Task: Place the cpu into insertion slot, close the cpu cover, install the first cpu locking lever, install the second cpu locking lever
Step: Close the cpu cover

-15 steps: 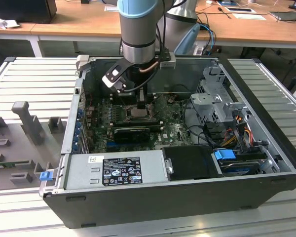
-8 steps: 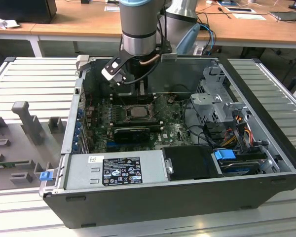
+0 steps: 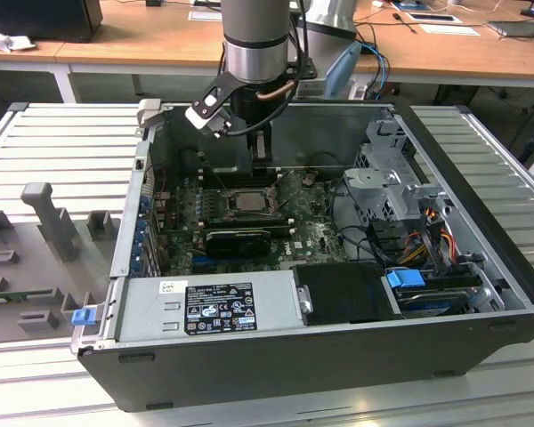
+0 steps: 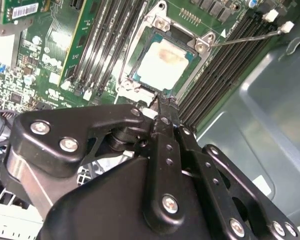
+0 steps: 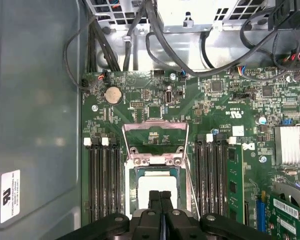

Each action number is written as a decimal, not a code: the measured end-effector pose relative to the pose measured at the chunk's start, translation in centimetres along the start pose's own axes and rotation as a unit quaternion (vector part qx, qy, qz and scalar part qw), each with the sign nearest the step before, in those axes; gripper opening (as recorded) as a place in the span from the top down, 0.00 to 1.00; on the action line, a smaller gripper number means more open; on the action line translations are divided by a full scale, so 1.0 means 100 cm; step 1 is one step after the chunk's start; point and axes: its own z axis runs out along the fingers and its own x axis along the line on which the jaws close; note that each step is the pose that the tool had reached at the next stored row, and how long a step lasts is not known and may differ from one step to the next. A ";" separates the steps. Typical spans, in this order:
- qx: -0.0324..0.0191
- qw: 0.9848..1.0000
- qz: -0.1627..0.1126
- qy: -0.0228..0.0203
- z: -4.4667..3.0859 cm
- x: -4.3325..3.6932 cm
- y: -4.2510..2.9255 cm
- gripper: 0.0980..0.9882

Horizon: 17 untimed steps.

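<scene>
cpu (image 4: 162, 65) in insertion slot (image 4: 136, 71), closed tool (image 5: 160, 197) at its edge.

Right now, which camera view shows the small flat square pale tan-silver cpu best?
The second wrist view: the pale square cpu lies there large and almost whole. In the first wrist view the black gripper hides part of it. In the exterior view it is a small pale square.

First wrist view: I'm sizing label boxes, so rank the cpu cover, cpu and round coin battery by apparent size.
1. cpu cover, though it looks flipped open, so possibly nearer the camera.
2. cpu, partly hidden by the gripper.
3. coin battery, clearly smallest.
</scene>
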 end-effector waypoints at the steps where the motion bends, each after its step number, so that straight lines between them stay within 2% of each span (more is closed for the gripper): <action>1: 0.000 1.000 0.000 0.000 -0.0001 0.0000 0.0011 0.99; 5: 0.001 1.000 0.000 0.000 -0.0007 0.0002 0.0051 0.99; 8: 0.001 1.000 0.000 0.000 -0.0070 0.0005 0.0056 0.99; 10: 0.001 1.000 0.000 0.000 -0.0080 0.0006 0.0065 0.99; 17: 0.002 1.000 0.000 0.000 -0.0079 0.0009 0.0175 0.99</action>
